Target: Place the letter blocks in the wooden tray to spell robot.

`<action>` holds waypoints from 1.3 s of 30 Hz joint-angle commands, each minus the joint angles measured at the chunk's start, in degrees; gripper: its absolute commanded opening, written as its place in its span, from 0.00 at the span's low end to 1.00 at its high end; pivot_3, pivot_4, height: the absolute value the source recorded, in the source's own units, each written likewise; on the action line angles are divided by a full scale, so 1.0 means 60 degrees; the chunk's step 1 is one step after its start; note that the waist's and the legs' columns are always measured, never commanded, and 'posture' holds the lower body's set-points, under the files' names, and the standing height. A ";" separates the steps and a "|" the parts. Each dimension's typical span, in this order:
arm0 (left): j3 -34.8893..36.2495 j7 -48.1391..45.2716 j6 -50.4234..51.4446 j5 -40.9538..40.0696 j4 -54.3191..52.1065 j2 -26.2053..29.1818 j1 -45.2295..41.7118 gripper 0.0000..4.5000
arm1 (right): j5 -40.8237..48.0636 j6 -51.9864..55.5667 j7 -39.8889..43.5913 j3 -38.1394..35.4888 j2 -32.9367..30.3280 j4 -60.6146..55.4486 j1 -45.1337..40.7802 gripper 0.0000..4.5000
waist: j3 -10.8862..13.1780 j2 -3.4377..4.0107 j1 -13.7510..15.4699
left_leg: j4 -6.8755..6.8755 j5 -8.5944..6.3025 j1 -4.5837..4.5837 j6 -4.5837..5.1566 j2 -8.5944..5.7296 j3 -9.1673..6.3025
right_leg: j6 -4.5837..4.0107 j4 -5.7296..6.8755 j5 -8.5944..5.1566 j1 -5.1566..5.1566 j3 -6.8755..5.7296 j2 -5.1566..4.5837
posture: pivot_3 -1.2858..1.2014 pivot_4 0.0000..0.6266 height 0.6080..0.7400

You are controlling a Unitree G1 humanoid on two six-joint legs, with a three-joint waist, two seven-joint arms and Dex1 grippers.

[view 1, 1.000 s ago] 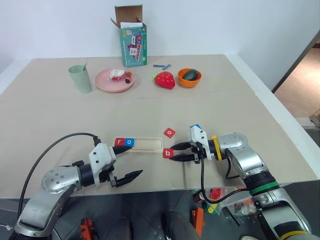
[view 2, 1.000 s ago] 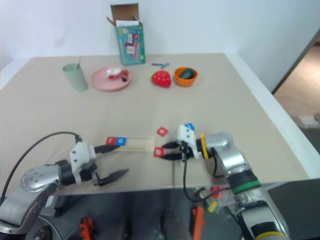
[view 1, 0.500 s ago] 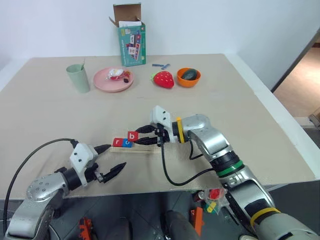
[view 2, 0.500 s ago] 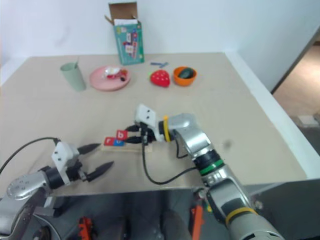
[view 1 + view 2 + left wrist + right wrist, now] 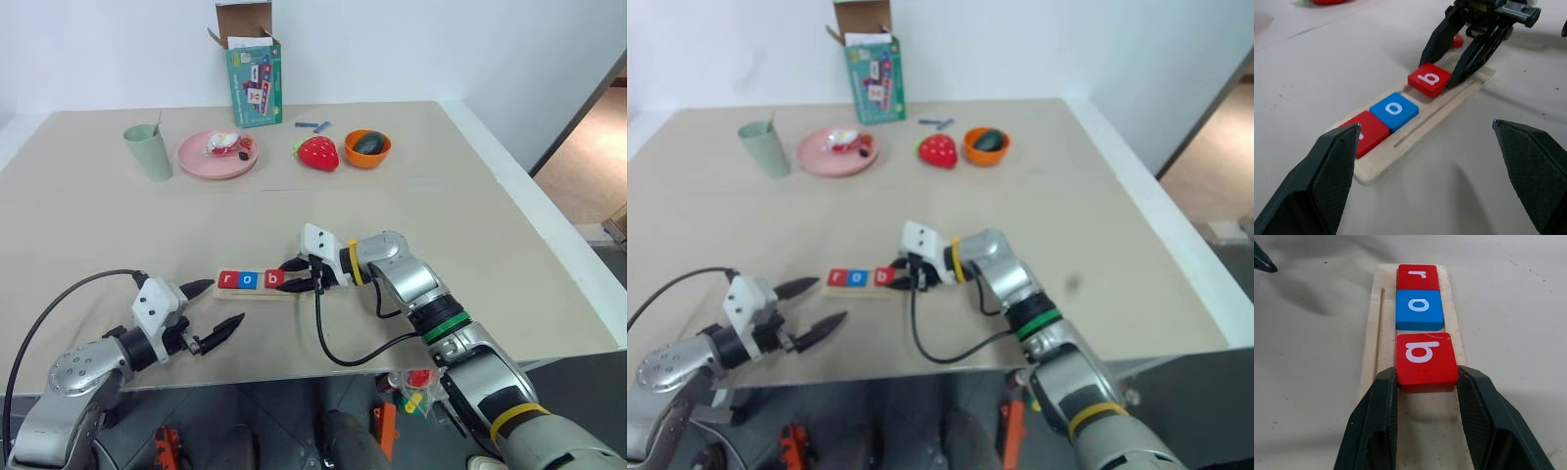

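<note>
The right gripper clamps a red block marked "b" between its two black fingers, low in the wrist frame, over the wooden tray. Beyond it in the groove sit a blue "o" and a red "r", just short of the "b". At lower left of the head view, the left gripper hangs wide open and empty beside the tray's end. The green box's print cannot be read.
</note>
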 commanded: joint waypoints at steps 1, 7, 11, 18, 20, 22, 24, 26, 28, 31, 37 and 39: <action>0.0088 -0.0062 -0.0180 -0.0186 -0.0378 0.0060 -0.0116 1.00 | 0.0015 0.0037 -0.0032 -0.0101 0.0184 -0.0044 -0.0241 0.26 | 0.0000 0.0000 -0.0001 | 0.0000 0.0000 0.0001 0.0000 0.0003 0.0000 | -0.0002 0.0000 0.0001 0.0000 0.0000 0.0004 | 0.52 0.24 1.00; -0.0039 -0.0121 -0.0217 -0.0160 -0.0424 0.0074 -0.0154 1.00 | -0.0099 0.0117 -0.0187 -0.0082 0.0434 0.0164 -0.0312 0.26 | 0.0000 0.0000 -0.0003 | -0.0001 0.0000 0.0001 0.0000 0.0009 0.0000 | -0.0007 0.0000 0.0002 -0.0002 0.0001 0.0011 | 0.52 0.24 1.00; -0.0122 -0.0117 -0.0234 -0.0115 -0.0458 0.0042 -0.0153 1.00 | -0.0140 0.0210 -0.0336 -0.0140 0.0568 0.0436 -0.0406 0.26 | 0.0000 0.0000 -0.0005 | -0.0001 0.0000 0.0001 0.0000 0.0008 0.0002 | -0.0008 0.0000 0.0003 -0.0002 0.0002 0.0010 | 0.52 0.24 1.00; -0.0229 -0.0088 -0.0237 -0.0080 -0.0418 0.0023 -0.0203 1.00 | -0.0037 0.0563 -0.0259 -0.0232 0.0662 0.0667 -0.0530 0.26 | 0.0000 0.0001 -0.0010 | -0.0001 0.0000 0.0004 0.0000 0.0009 0.0002 | -0.0011 0.0000 0.0005 -0.0002 0.0001 0.0012 | 0.52 0.24 1.00; -0.0248 -0.0077 -0.0233 -0.0081 -0.0396 0.0030 -0.0223 1.00 | 0.0055 0.0693 -0.0094 -0.0278 0.0616 0.0542 -0.0577 0.50 | 0.0000 0.0001 -0.0011 | -0.0001 0.0000 0.0004 0.0000 0.0009 0.0001 | -0.0013 0.0000 0.0005 -0.0001 0.0001 0.0012 | 0.52 0.24 1.00; -0.0271 -0.0068 -0.0244 -0.0073 -0.0369 0.0038 -0.0237 1.00 | 0.0149 0.0777 -0.0014 -0.0356 0.0539 0.0329 -0.0579 0.64 | 0.0000 0.0001 -0.0010 | -0.0001 0.0000 0.0004 0.0000 0.0009 0.0000 | -0.0013 0.0000 0.0006 -0.0001 0.0001 0.0012 | 0.52 0.24 1.00; -0.0285 -0.0063 -0.0251 -0.0067 -0.0350 0.0043 -0.0250 1.00 | 0.0286 0.0914 0.0077 -0.0433 0.0441 0.0101 -0.0566 0.81 | 0.0001 0.0001 -0.0010 | -0.0001 0.0000 0.0003 0.0000 0.0009 0.0000 | -0.0013 0.0000 0.0005 -0.0002 0.0001 0.0012 | 0.52 0.24 1.00; -0.0287 -0.0069 -0.0273 -0.0056 -0.0327 0.0043 -0.0252 1.00 | 0.0462 0.1083 0.0164 -0.0566 0.0321 -0.0227 -0.0529 0.96 | 0.0001 0.0001 -0.0010 | -0.0002 0.0000 0.0003 0.0000 0.0009 0.0002 | -0.0013 0.0000 0.0005 -0.0002 0.0001 0.0012 | 0.52 0.24 1.00; -0.0301 -0.0082 -0.0327 -0.0020 -0.0319 0.0041 -0.0222 1.00 | 0.0850 0.1537 0.0322 -0.0896 -0.0031 -0.0987 -0.0518 0.99 | 0.0002 0.0003 -0.0009 | -0.0003 0.0000 0.0002 0.0000 0.0009 0.0002 | -0.0013 0.0000 0.0005 -0.0004 0.0001 0.0012 | 0.52 0.24 1.00; -0.0417 -0.0236 -0.0570 0.0178 -0.0303 0.0124 -0.0182 1.00 | 0.1247 0.1863 -0.0012 -0.1760 -0.0599 -0.1377 -0.0838 0.99 | 0.0002 0.0004 0.0000 | -0.0002 0.0000 -0.0012 0.0000 0.0007 -0.0005 | -0.0012 -0.0001 0.0004 -0.0010 -0.0001 0.0011 | 0.52 0.24 1.00; -0.1020 -0.0761 -0.1009 0.0605 -0.0549 0.0463 -0.0264 1.00 | 0.0680 0.1989 -0.1784 -0.2346 -0.1223 -0.1188 -0.0337 0.99 | -0.0002 -0.0002 -0.0006 | -0.0005 0.0000 -0.0012 0.0000 0.0004 0.0003 | -0.0015 -0.0005 0.0001 -0.0011 0.0003 0.0011 | 0.52 0.24 1.00; -0.1144 -0.0795 -0.0996 0.0602 -0.0628 0.0507 -0.0350 1.00 | 0.0708 0.2178 -0.2036 -0.2345 -0.1283 -0.1780 0.0251 0.99 | -0.0002 -0.0002 -0.0004 | -0.0020 0.0000 -0.0009 0.0000 0.0008 0.0001 | -0.0021 -0.0004 -0.0003 -0.0014 0.0007 0.0020 | 0.52 0.24 1.00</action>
